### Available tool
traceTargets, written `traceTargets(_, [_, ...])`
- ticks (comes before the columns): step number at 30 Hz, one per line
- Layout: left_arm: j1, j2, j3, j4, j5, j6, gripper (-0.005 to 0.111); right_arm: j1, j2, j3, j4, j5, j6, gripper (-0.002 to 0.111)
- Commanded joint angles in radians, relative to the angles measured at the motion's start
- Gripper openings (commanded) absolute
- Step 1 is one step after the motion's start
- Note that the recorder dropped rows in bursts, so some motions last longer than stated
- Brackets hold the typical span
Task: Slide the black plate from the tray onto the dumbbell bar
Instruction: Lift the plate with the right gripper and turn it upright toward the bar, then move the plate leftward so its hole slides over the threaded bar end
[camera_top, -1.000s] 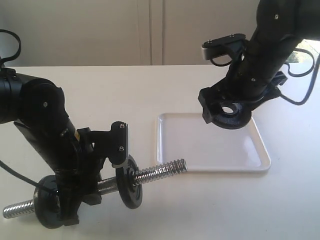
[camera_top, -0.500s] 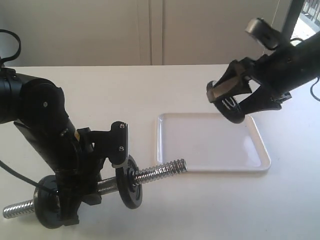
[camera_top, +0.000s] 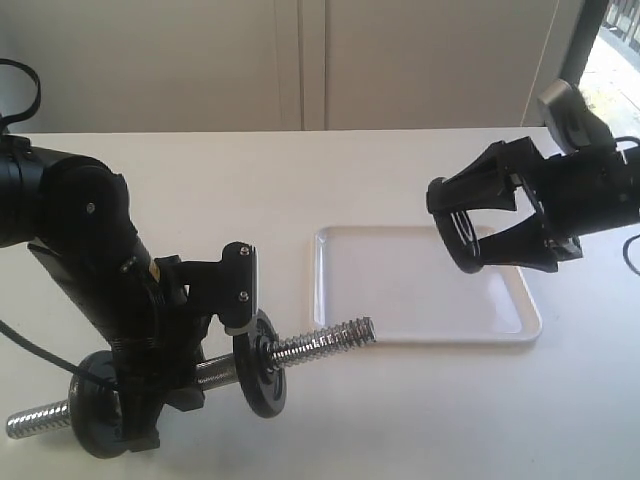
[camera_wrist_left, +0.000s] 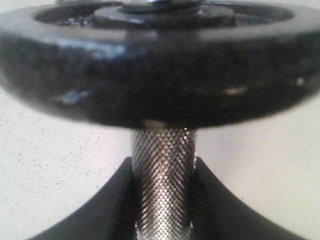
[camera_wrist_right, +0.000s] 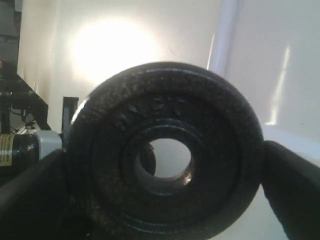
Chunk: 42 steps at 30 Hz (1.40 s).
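The right gripper (camera_top: 453, 231) is closed on the black plate (camera_wrist_right: 107, 150) and holds it on edge between its fingers, in the air above the far right part of the tray (camera_top: 400, 300). Near the front left corner of the counter (camera_top: 300, 190), the left gripper (camera_wrist_left: 162, 205) is clamped around the knurled middle of the dumbbell bar (camera_top: 320, 342), well apart from the plate.

Pale, matte table (camera_top: 260, 180), finely speckled up close, running back to a light wall (camera_top: 150, 60). Right of centre, lying flat on it, a white rectangular tray (camera_top: 322, 300) with rounded corners and a low raised rim. Near the front left, a chrome dumbbell bar (camera_top: 320, 342) slanting up toward the tray, its lower black disc (camera_top: 95, 420) down at the surface; touching or just clear, impossible to tell.
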Motion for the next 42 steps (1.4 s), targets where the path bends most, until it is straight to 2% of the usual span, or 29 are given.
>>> traceTargets(1, [-0.008,-0.052,-0.021,-0.057,-0.017,-0.005,0.000,0.026,-0.086,0.096,0.118,0.038,-0.096,0.000])
traceTargets(16, [-0.008,-0.052,-0.021,-0.059,-0.017,-0.005,0.000,0.143,-0.140,0.242,0.153,0.038,-0.231,0.000])
traceTargets(42, [-0.008,-0.052,-0.021,-0.059,-0.023,-0.005,0.000,0.169,-0.055,0.324,0.251,0.038,-0.363,0.000])
